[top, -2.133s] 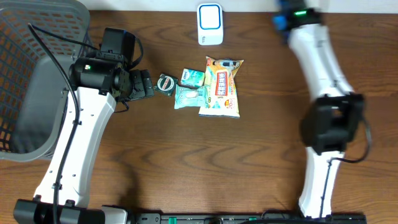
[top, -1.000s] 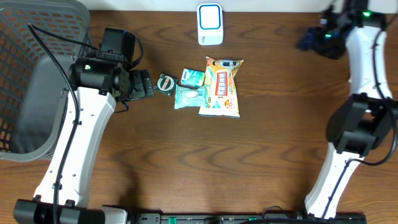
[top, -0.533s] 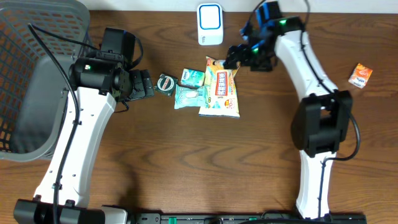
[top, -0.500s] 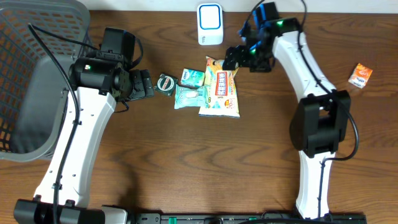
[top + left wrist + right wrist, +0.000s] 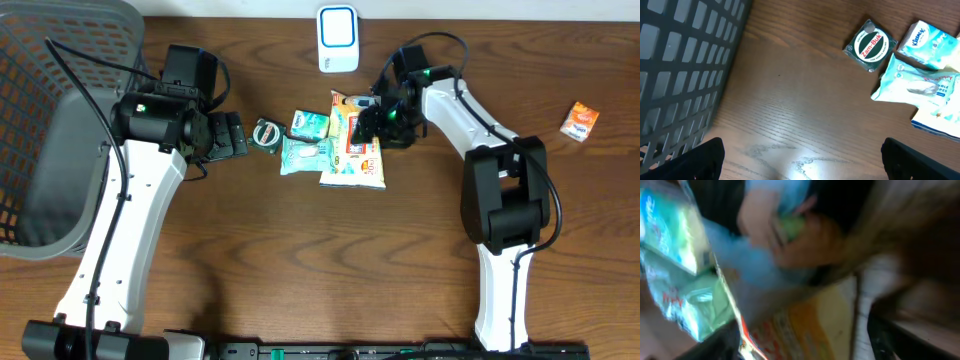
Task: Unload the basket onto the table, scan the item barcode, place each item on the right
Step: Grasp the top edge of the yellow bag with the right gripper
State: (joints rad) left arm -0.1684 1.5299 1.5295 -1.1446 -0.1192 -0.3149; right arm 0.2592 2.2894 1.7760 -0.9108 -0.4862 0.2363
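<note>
Overhead | right gripper over snack packet, closure unclear (blurred) | left gripper spread | packet looks light, crinkly: pinch edge seam

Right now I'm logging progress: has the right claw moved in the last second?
Yes: right claw swung left toward the white scanner, now over the yellow packet.

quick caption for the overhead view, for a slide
Overhead: right gripper down on the yellow snack packet, left gripper open beside the green tin, white scanner at the far edge.
</note>
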